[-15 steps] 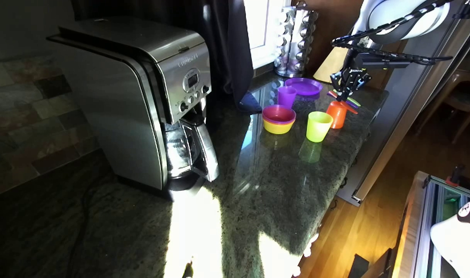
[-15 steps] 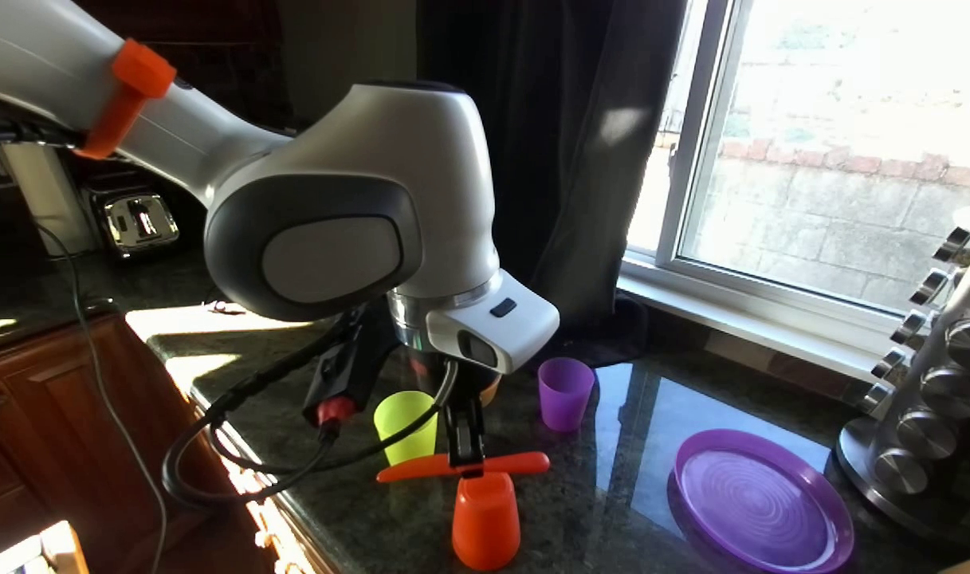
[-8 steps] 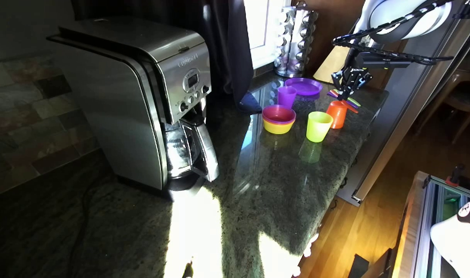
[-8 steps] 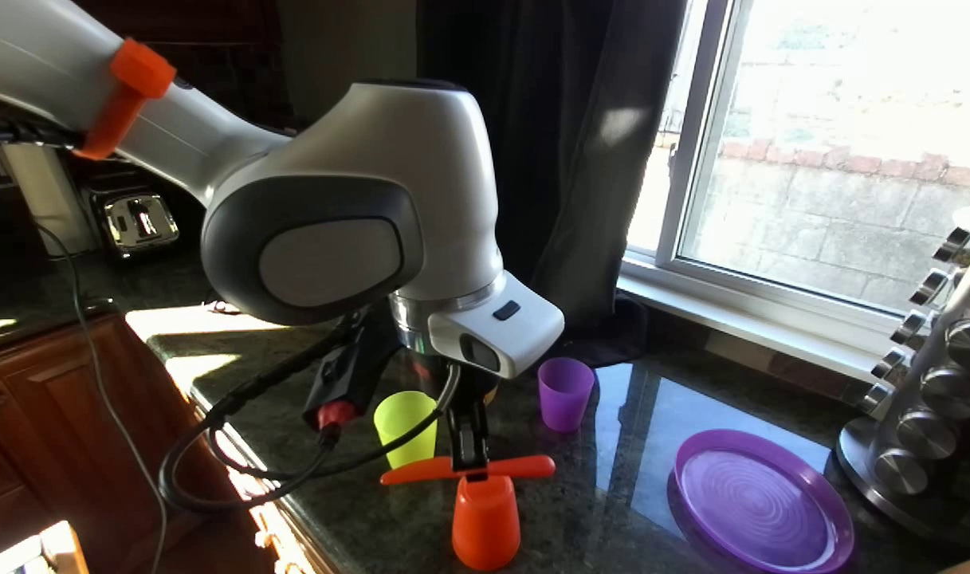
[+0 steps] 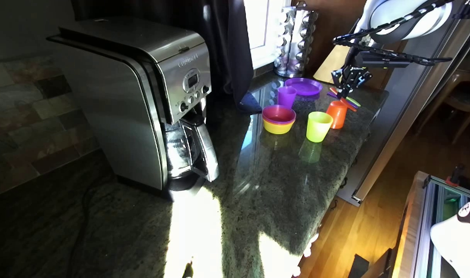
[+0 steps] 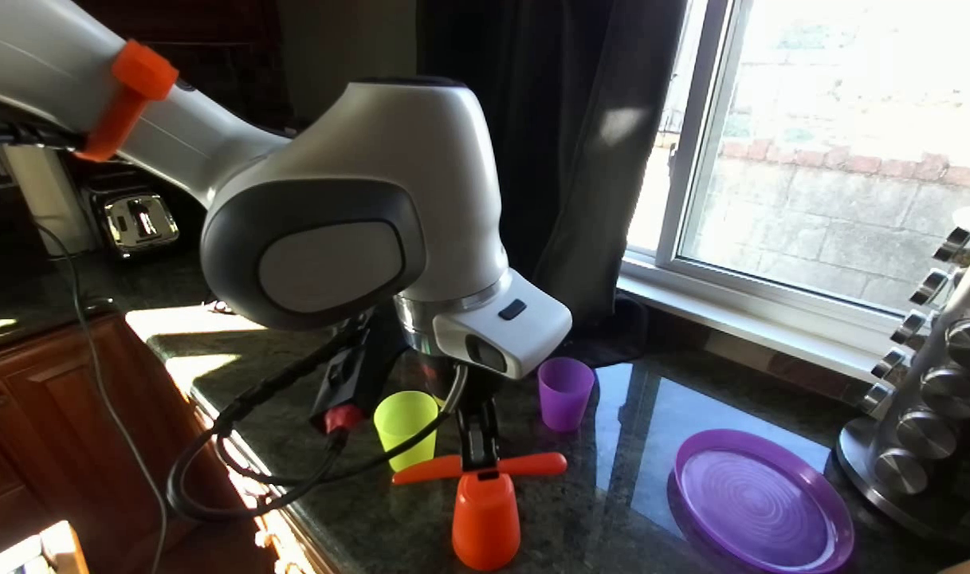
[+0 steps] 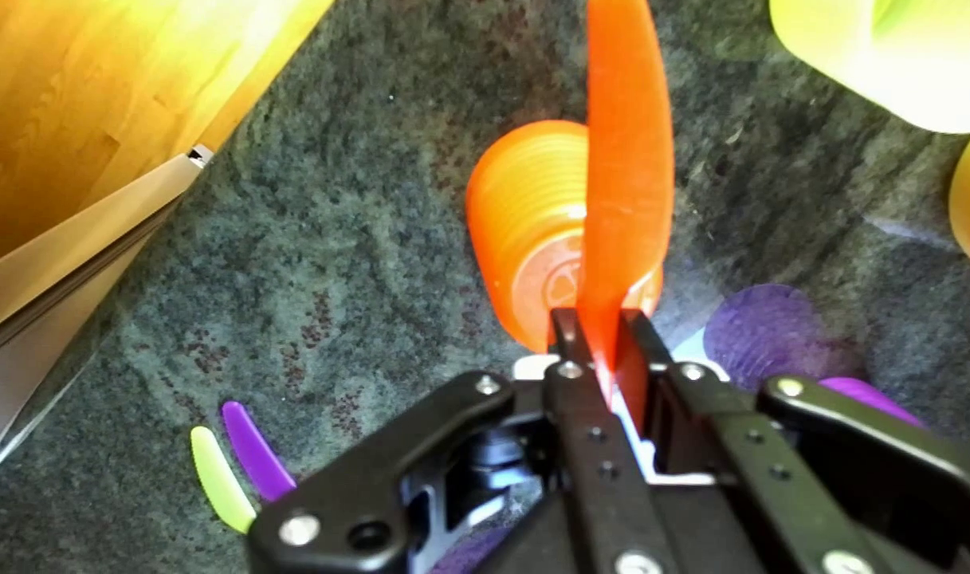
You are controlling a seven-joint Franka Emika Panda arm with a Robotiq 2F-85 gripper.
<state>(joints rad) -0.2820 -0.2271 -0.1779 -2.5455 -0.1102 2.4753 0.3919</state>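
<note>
My gripper (image 7: 600, 323) is shut on an orange plastic knife (image 7: 630, 143), gripped partway along its length. In an exterior view the knife (image 6: 532, 465) lies roughly level across the fingertips, sticking out on both sides. Just beneath is an upside-down orange cup (image 6: 486, 522), its base facing up. Whether the knife touches that base I cannot tell. A lime cup (image 5: 319, 126) stands upright beside the orange one. Behind the gripper, on the counter, lie a purple knife (image 7: 257, 453) and a lime knife (image 7: 221, 478).
Stacked bowls (image 5: 278, 119) and an upright purple cup (image 6: 564, 395) stand toward the window side. Farther along are a purple plate (image 6: 759, 494) and a spice rack (image 6: 939, 383). A coffee maker (image 5: 142, 108) occupies the counter's other end. The counter edge (image 7: 206, 171) runs near the orange cup.
In the exterior views my gripper, with the orange knife held, has shifted slightly, a little rightward in one picture and hardly at all in the other. The cups have stayed put.
</note>
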